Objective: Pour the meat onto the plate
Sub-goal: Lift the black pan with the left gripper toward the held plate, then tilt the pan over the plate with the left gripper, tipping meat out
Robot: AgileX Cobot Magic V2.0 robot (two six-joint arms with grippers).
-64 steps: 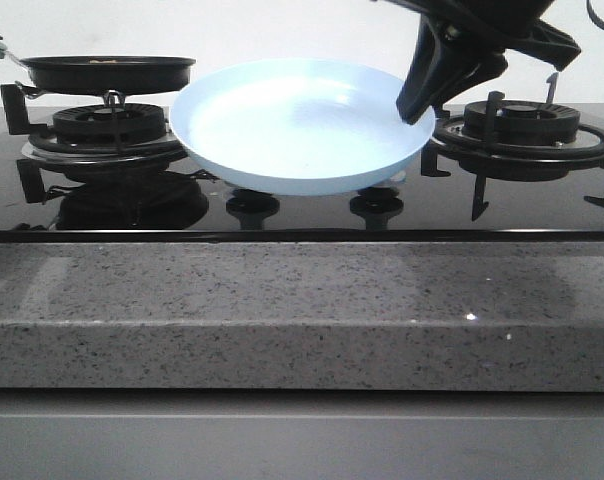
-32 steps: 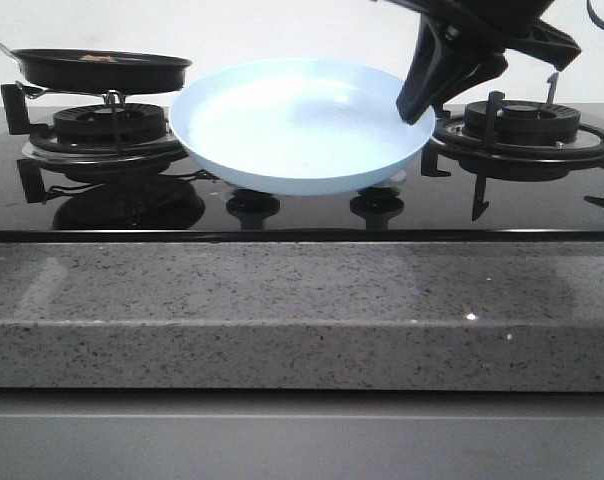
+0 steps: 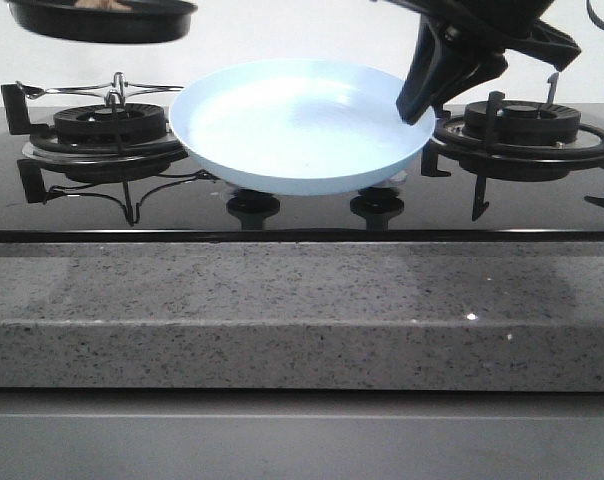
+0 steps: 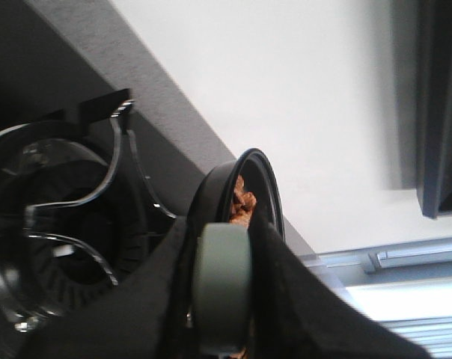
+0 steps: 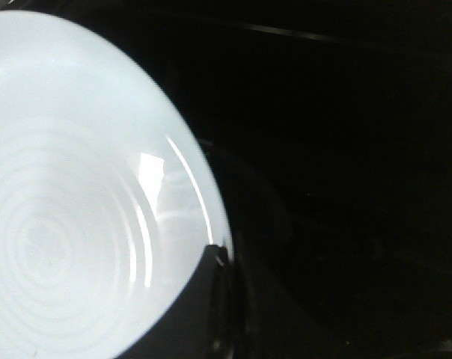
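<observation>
I am holding the pan [image 3: 102, 20] in the air above the left burner [image 3: 110, 125], clear of its grate, near the stove's [image 3: 302, 215] left edge. In the front view only the pan's underside and rim are showing, at the top left corner, with a sliver of meat [image 3: 100, 5] peeking over the rim. In the left wrist view the left gripper [image 4: 222, 299] is closing on the pan's grey-green handle [image 4: 222, 284], its dark fingers [image 4: 278, 299] pressing on both sides of it. Beyond the handle the pan is appearing edge-on, with reddish-brown meat [image 4: 241, 206] lying inside against its wall. The left burner and its grate [image 4: 76, 224] are lying beside the pan in that view.

The plate [image 3: 297, 125] is tilting at the middle of the stove, between the two burners, held above the control knobs [image 3: 254, 205] by the right gripper and bare of food. I am keeping the right gripper [image 3: 427, 95] at the plate's right rim, next to the right burner [image 3: 527, 125]; one dark finger [image 3: 432, 75] is reaching down onto the rim. In the right wrist view a dark finger [image 5: 203, 314] is overlapping the plate's [image 5: 76, 209] edge, and that pincer is clamped on the rim. The grey counter [image 3: 302, 310] is running along the stove's front edge.
</observation>
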